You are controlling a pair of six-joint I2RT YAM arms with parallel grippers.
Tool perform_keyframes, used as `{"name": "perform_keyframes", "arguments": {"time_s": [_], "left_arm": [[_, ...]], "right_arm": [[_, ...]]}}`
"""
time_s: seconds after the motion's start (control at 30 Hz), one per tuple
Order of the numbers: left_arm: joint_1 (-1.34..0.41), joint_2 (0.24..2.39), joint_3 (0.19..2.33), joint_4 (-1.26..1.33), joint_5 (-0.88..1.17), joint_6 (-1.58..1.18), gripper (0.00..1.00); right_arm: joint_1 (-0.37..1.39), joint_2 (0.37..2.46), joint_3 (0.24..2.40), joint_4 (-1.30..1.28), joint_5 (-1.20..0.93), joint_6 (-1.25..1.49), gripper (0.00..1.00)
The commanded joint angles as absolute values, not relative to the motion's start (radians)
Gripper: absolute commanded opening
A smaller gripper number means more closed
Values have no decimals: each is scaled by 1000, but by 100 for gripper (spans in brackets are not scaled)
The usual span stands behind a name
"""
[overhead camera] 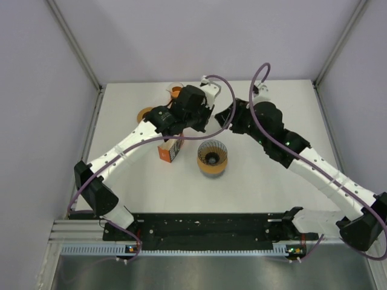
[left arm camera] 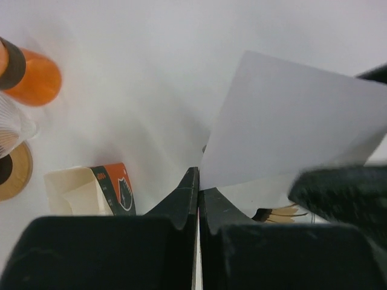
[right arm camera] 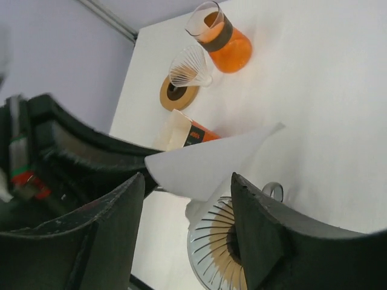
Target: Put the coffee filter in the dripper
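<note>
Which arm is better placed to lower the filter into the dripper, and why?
Left. The left tool is shut on the filter, which hangs over the dripper; the right tool stands open.

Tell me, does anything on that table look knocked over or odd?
Nothing looks knocked over: the filter box stands upright, top open, beside the dripper. The paper filter is pinched by one corner in the left gripper, so it sits tilted. Nothing looks spilled.
</note>
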State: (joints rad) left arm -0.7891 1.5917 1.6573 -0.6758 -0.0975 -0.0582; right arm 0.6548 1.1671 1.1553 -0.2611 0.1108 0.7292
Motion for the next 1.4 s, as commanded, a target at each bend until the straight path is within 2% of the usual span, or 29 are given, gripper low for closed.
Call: {"name": "perform_keyframes", "arguments": {"time_s": [0.0, 0.23, 0.47, 0.53, 0.63, 0.67, 0.83, 1.07, 1.1, 1.2, 1.23, 1.27, 1.37], "left_arm": [[-752, 1592, 1687, -693, -74, -215, 0], [-742, 1600, 1716, -718, -51, -273, 0], [-727, 1597, 1715, -726, 40, -302, 0], [-727, 1592, 1715, -726, 38, -301, 0], [-712, 1583, 1710, -729, 34, -293, 0], [-701, 1579, 1707, -727, 34, -290, 0], [-620, 1552, 1674, -712, 37, -285, 0], [-614, 1558, 1663, -712, 103, -232, 0], [-614, 1560, 1666, -718, 113, -226, 6], [-615, 1551, 1672, -739, 120, -195, 44], [-614, 1543, 1674, -742, 123, -180, 53], [-615, 1533, 1675, -747, 126, -169, 59], [-614, 1517, 1707, -784, 155, -134, 71]], "right_arm": [[816, 1146, 1220, -233, 412, 537, 61], [847, 1204, 1190, -248, 451, 577, 61], [847, 1265, 1203, -209, 494, 503, 53], [838, 1282, 1221, -209, 486, 477, 41], [809, 1296, 1236, -245, 479, 475, 8], [793, 1298, 1239, -268, 473, 486, 0], [726, 1284, 1247, -363, 420, 482, 0], [726, 1334, 1362, -448, 267, 439, 0], [726, 1344, 1380, -466, 243, 440, 0], [726, 1365, 1434, -540, 180, 443, 0], [726, 1367, 1454, -566, 158, 445, 0], [726, 1370, 1471, -590, 131, 449, 0], [726, 1387, 1537, -676, 52, 459, 0]]}}
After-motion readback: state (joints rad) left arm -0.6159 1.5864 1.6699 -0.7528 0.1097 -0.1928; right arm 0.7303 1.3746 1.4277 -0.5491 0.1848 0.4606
